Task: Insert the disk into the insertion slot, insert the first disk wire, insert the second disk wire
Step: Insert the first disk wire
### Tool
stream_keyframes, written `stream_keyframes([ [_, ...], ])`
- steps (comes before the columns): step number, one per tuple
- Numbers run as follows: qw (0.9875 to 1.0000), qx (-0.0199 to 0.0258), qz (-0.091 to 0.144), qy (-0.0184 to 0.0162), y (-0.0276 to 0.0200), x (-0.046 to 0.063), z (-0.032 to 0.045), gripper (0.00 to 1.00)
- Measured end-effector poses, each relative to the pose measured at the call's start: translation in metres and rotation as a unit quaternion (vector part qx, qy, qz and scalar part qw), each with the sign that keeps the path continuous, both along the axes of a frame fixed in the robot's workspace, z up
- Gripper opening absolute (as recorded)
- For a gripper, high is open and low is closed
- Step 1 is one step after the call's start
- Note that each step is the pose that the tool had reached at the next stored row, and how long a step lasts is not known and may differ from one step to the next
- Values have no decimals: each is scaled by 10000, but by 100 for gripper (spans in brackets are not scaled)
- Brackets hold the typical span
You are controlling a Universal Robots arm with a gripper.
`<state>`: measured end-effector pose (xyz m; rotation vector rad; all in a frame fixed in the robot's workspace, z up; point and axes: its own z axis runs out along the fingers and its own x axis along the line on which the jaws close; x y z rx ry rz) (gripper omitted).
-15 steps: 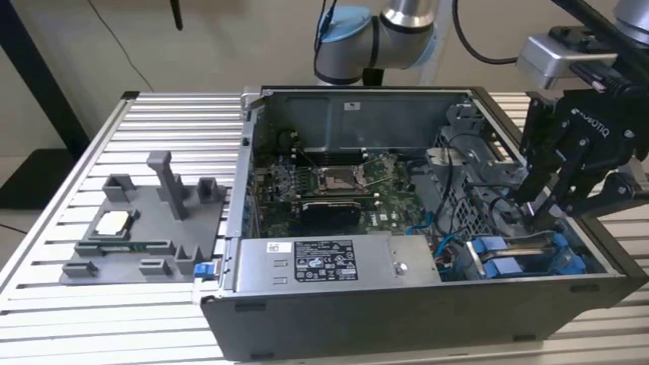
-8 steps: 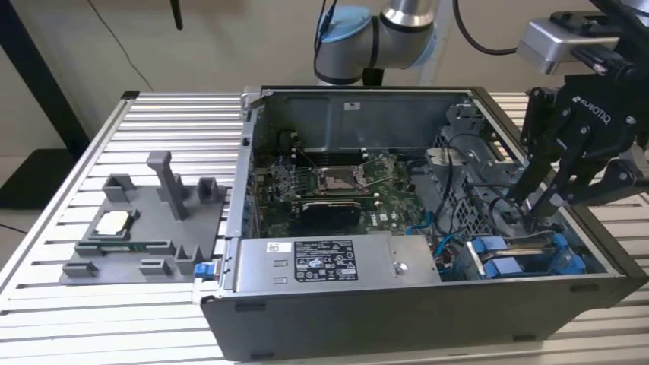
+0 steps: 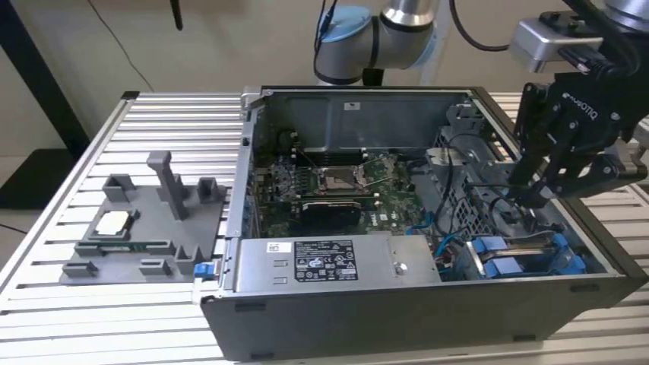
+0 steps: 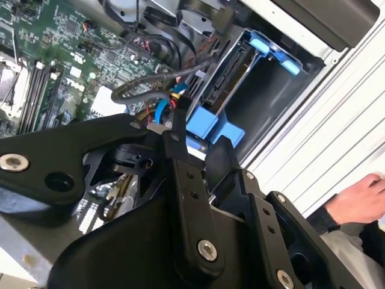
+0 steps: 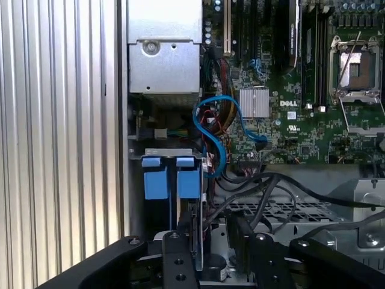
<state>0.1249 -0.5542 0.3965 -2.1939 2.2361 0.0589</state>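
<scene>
Tool (image 3: pixel 533 196), black and two-fingered, tip down inside the open computer case (image 3: pixel 335 323) at the exterior view's right; fingers (image 5: pixel 239 238) apart, a bundle of black cables (image 5: pixel 271 180) just beside them in the first wrist view. Disk (image 3: pixel 507 257) in its blue carrier (image 4: pixel 274 53), seated in the drive bay (image 5: pixel 162 153) at the case's near corner on the exterior view's right, near the tool and below it, not touching. Blue cable (image 5: pixel 221 153) looping from the green circuit board (image 5: pixel 289 120) toward the carrier's two blue tabs (image 5: pixel 155 180). Grey labelled power-supply box (image 3: pixel 324 262) along the case's near wall, just beside the drive bay. Case lying on a slatted metal bench (image 3: pixel 61 334); grey moulded tray (image 3: pixel 142 228) on the bench well apart from the tool, at the exterior view's left. Person's hand (image 4: pixel 355 201) over the bench slats outside the case, at the edge of the second wrist view.
</scene>
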Motion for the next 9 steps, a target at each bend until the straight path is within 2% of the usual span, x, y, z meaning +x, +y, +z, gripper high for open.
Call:
stream_keyframes([
  [3,9999,100,0,-3,6,4,-13,41],
  [9,9998,211,0,-5,6,21,-57,41],
])
